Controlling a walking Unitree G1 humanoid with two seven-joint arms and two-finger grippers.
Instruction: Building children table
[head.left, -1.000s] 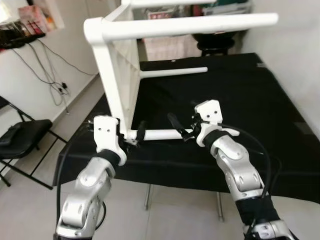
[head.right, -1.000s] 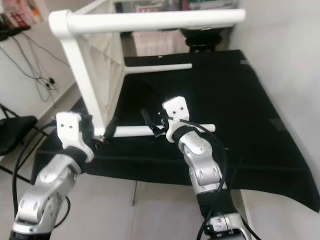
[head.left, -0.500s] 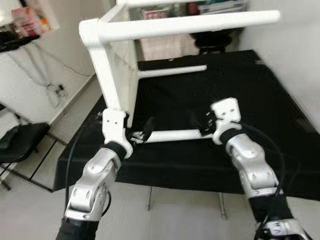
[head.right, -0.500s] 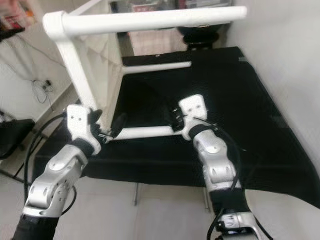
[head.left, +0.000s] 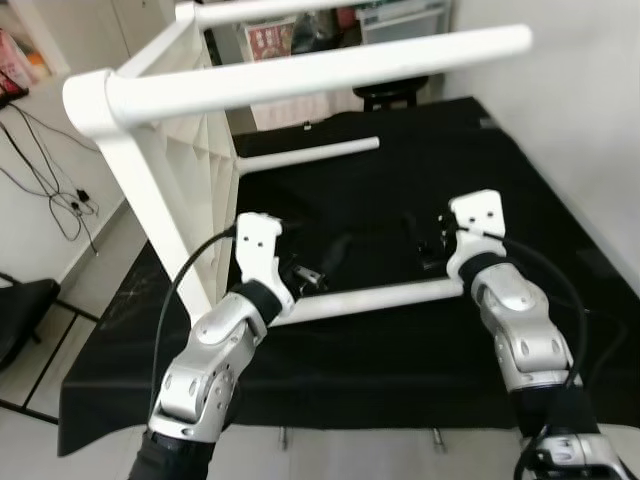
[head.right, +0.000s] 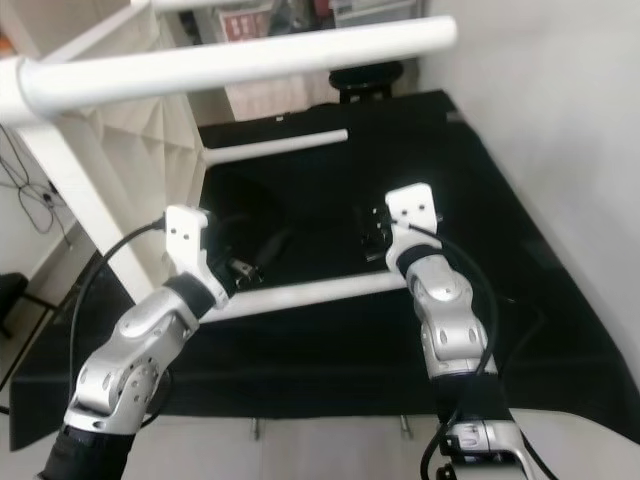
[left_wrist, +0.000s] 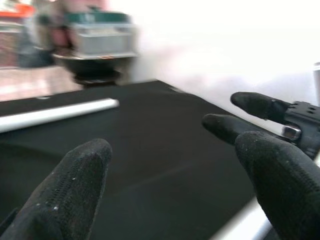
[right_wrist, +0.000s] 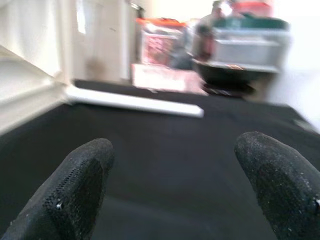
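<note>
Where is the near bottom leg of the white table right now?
In the left eye view, the near bottom leg lies along the black cloth, running between the open left gripper and the open right gripper, just below both.

A black cloth (head.left: 520, 180) is covering the worktop, with cables (head.left: 45, 190) trailing down the wall and storage bins (right_wrist: 250, 42) sitting beyond it.

Head stereo pair looking down; two wrist cameras looking low along the cloth

Both eye views look forward and down on the black cloth (head.left: 400, 200) and white table (head.left: 180, 190); each wrist view skims the cloth, sharing the far leg (right_wrist: 135, 102).
</note>
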